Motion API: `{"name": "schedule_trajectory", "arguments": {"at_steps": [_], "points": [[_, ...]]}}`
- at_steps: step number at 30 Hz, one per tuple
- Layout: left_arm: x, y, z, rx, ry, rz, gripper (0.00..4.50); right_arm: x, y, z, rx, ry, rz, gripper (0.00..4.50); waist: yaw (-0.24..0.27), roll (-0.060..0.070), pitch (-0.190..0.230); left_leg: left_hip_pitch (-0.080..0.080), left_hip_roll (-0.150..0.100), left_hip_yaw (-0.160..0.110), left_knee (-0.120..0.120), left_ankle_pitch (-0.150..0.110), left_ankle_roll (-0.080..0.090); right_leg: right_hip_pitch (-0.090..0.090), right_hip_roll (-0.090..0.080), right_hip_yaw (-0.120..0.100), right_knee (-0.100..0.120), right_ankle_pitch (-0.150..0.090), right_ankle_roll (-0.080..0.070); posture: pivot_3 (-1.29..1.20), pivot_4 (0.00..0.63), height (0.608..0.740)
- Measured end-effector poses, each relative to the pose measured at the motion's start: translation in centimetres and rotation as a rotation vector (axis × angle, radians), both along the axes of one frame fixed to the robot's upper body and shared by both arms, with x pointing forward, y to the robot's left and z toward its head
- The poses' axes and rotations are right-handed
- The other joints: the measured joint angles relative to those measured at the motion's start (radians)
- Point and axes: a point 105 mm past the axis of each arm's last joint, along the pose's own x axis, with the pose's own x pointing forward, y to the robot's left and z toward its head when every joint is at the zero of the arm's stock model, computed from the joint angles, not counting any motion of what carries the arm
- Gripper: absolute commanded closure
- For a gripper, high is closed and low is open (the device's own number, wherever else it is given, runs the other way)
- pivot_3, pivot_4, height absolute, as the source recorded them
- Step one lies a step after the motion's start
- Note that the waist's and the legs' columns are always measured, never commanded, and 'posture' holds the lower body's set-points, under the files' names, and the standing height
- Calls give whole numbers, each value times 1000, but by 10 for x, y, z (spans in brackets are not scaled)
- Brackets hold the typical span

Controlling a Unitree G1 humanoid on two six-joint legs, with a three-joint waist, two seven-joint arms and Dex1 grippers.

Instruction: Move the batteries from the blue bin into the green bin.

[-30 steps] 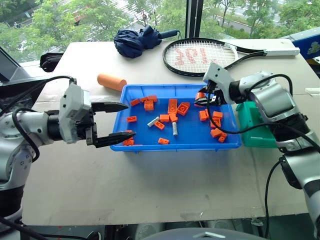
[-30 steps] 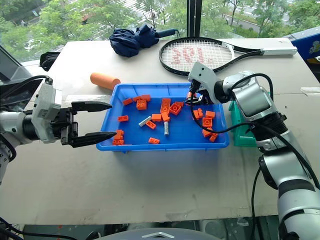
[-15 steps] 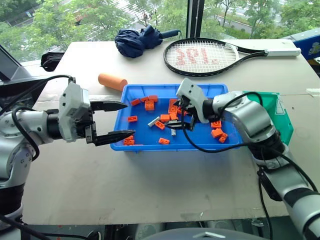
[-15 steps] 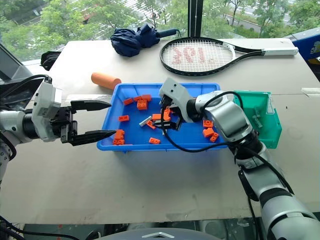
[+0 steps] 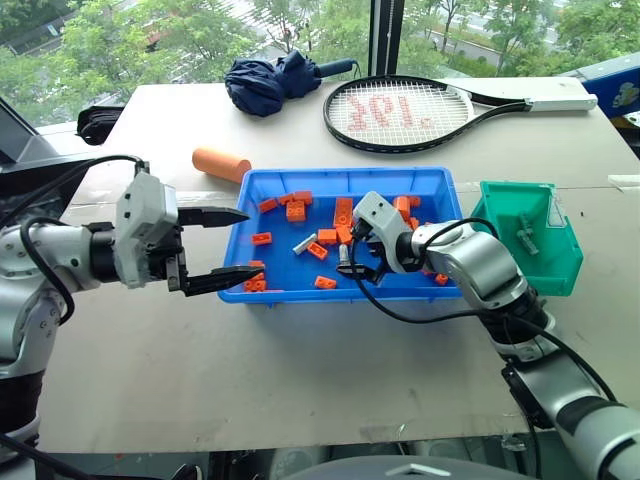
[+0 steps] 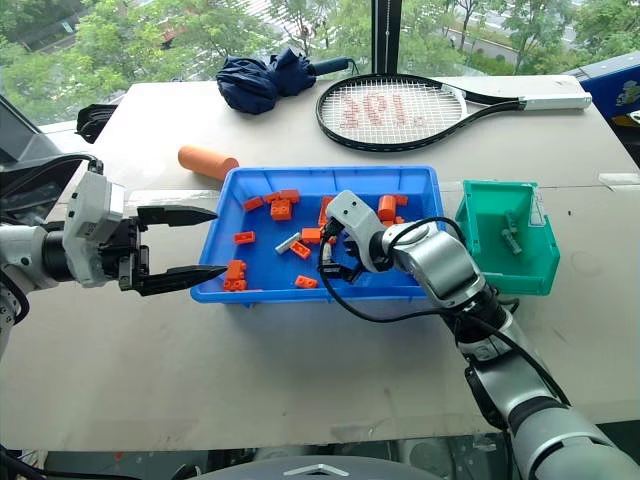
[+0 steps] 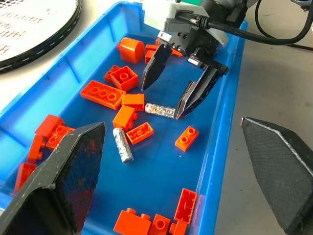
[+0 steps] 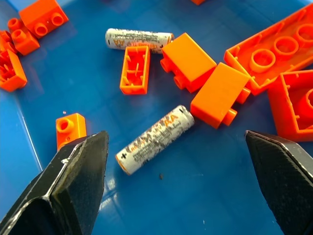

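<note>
Right gripper (image 7: 182, 93) lowered into the blue bin (image 5: 275, 290) at centre frame, jaws spread wide and straddling one battery (image 8: 155, 139) lying flat on the bin floor, nothing pinched yet. Second battery (image 8: 139, 39) a little beyond, just beside an upturned orange brick (image 8: 134, 68); two more bricks close to the near battery's far end. Green bin (image 5: 528, 238) at right of the head view, just beside the blue bin, with something small and grey already lying inside, too small to name. Left gripper (image 5: 212, 246) hovering at the blue bin's left edge, jaws likewise wide apart and empty. Orange cylinder (image 5: 223, 163), folded umbrella (image 5: 272, 80) and racket (image 5: 400, 110) lying at the upper part of the frame, well apart from the work. Judged handling: small, stiff, light metal cylinder with a smooth wrapper, likely to roll or squirt out on the slick plastic if nipped near an end. Best taken across the middle of its length, fingers closing square on the round sides, staying clear of the neighbouring bricks.
</note>
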Motion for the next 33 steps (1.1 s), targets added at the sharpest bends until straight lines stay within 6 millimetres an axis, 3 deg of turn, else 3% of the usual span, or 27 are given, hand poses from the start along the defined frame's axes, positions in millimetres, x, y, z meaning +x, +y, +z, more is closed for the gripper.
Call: {"name": "schedule_trajectory", "arguments": {"at_steps": [5,6,10,14,16,26,29,33], "points": [[0,2,0,-2,-5,-7,0,2,1,-1,-8,-11,-27,44,1,0,0,0,0,0,0,0,0,0,0,0,0,0,0,0,150,740],[0,2,0,-3,-3,-5,0,2,1,-2,-15,-13,-26,274,1,0,0,0,0,0,0,0,0,0,0,0,0,0,0,0,150,740],[2,4,-2,11,-11,-3,0,1,2,-8,-60,-28,-15,1836,0,0,0,0,0,0,0,0,0,0,0,0,0,0,0,0,150,740],[1,3,-3,12,-9,-11,0,2,-2,-10,-92,-56,-8,3937,0,0,0,0,0,0,0,0,0,0,0,0,0,0,0,0,150,740],[1,3,-3,12,-8,-14,0,3,-4,-10,-100,-66,-1,4496,0,0,0,0,0,0,0,0,0,0,0,0,0,0,0,0,150,740],[1,1,-1,5,-13,-19,0,4,-20,-5,-113,-67,-5,4499,2,0,0,0,0,0,0,0,0,0,0,0,0,0,0,0,150,740],[2,-1,0,-6,-10,-22,0,1,-32,15,-67,-77,-7,4499,2,0,0,0,0,0,0,0,0,0,0,0,0,0,0,0,150,740],[2,-12,4,-36,-3,-68,0,-9,-50,60,41,-147,-7,4499,3,0,0,0,0,0,0,0,0,0,0,0,0,0,0,0,150,740]]}}
